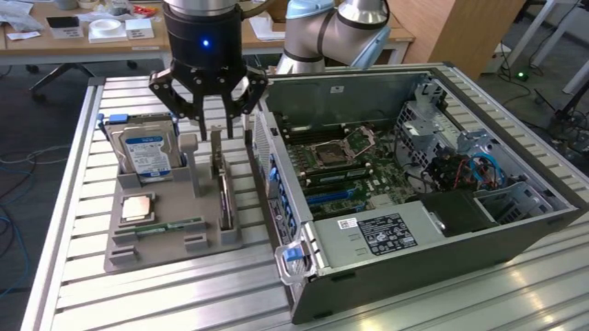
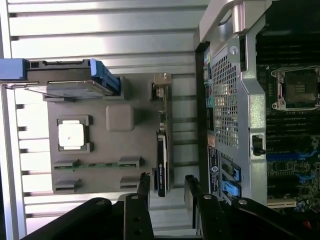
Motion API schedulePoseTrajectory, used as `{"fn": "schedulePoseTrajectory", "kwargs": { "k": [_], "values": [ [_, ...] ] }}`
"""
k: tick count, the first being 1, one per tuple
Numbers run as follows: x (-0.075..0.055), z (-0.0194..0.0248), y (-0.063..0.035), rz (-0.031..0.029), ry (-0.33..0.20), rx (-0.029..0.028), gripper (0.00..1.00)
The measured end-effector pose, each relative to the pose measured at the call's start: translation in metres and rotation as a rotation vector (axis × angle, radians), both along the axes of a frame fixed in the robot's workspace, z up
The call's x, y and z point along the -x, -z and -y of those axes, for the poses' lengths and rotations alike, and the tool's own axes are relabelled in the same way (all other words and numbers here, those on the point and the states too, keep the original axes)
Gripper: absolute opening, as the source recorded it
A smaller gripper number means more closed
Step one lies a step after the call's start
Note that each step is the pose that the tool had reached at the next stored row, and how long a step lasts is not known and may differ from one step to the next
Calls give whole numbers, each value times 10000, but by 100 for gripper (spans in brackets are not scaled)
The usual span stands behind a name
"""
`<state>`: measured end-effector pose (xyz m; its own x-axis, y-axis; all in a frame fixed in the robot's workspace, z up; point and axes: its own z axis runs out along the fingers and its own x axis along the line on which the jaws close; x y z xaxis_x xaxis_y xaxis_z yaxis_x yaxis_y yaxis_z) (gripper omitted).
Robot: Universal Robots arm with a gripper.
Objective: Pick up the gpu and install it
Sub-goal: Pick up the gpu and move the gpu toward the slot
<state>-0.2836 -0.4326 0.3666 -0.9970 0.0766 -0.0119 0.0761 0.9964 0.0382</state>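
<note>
The gpu (image 1: 223, 189), a thin dark card, stands on its edge in a slot of the grey holder (image 1: 207, 243), right beside the open computer case (image 1: 368, 241). My gripper (image 1: 215, 132) hangs just above the card's far end, open, with one finger on each side of it. In the wrist view the gpu (image 2: 162, 150) runs lengthwise with its silvery bracket (image 2: 161, 85) at the far end. Its near end lies between the fingers of my gripper (image 2: 167, 182), with a gap on both sides.
The holder also carries a hard drive (image 1: 147, 155) standing upright, a CPU (image 1: 138, 207) and a green memory stick (image 1: 170, 226). The case lies open with the motherboard (image 1: 345, 169) exposed. Everything rests on a slotted aluminium table (image 1: 165, 296).
</note>
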Motion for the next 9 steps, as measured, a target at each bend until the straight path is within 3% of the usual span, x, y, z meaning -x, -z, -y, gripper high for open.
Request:
{"fn": "schedulePoseTrajectory", "kwargs": {
  "k": [9],
  "values": [
    [3, -1, 163, 0, 1, 0, 42]
  ]
}}
